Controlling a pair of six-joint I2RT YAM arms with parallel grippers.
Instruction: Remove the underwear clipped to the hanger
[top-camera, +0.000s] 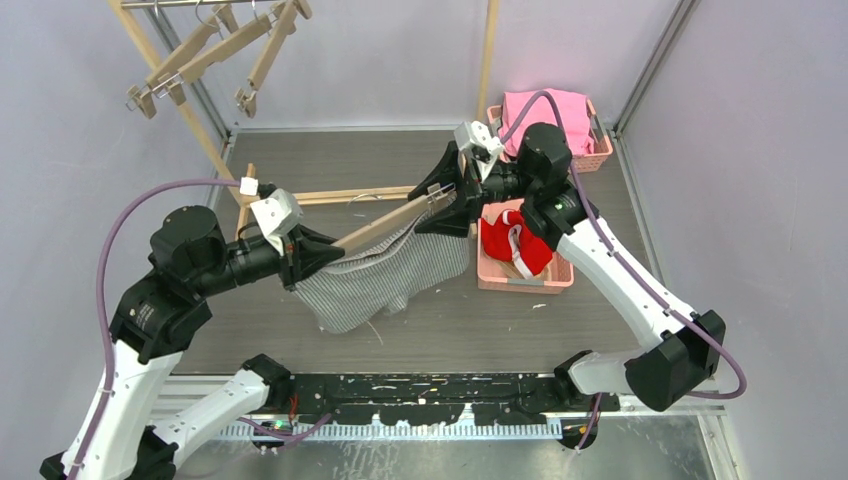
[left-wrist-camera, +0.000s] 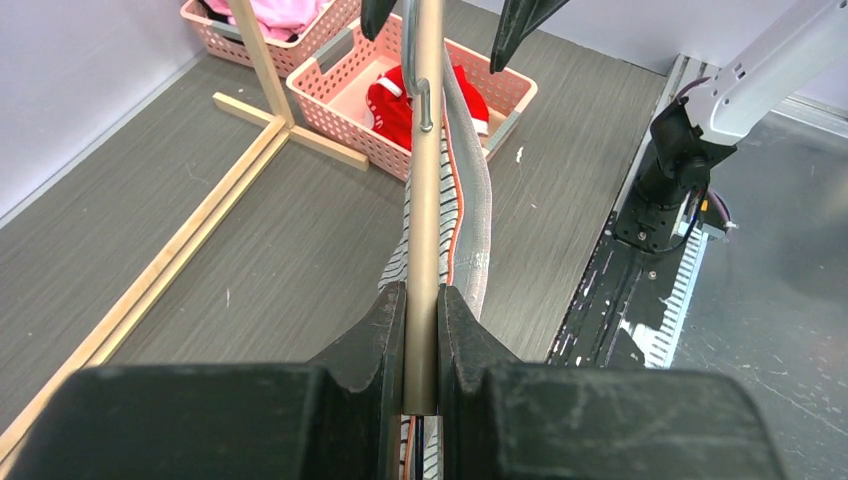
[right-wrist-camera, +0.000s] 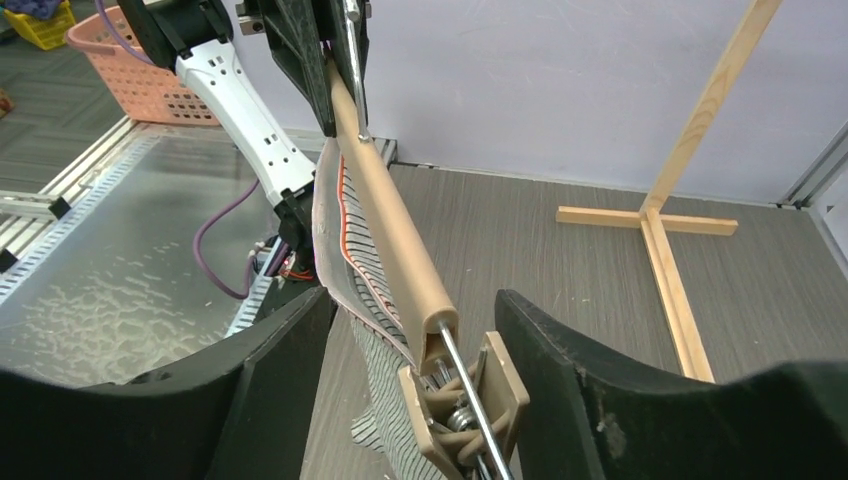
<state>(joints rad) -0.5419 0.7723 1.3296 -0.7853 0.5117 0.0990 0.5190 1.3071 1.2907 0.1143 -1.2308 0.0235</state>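
The left hand (left-wrist-camera: 422, 300) is clamped on the wooden hanger (left-wrist-camera: 428, 150); the right hand (right-wrist-camera: 410, 320) stands apart around its clip (right-wrist-camera: 465, 410); grey-striped underwear (top-camera: 370, 280) hangs below.

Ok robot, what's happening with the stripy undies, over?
Left gripper shut on hanger. Right gripper open around end clip. Striped underwear hanging below. Nothing blocks the clip.

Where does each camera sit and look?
Top external: above, behind the arms, looking down at the table; both arms show.
Left wrist: looks along the hanger toward the baskets; left gripper clamps it.
Right wrist: looks back along the hanger toward the left arm; right gripper open around its clip.
Both wrist views share the hanger and striped underwear.
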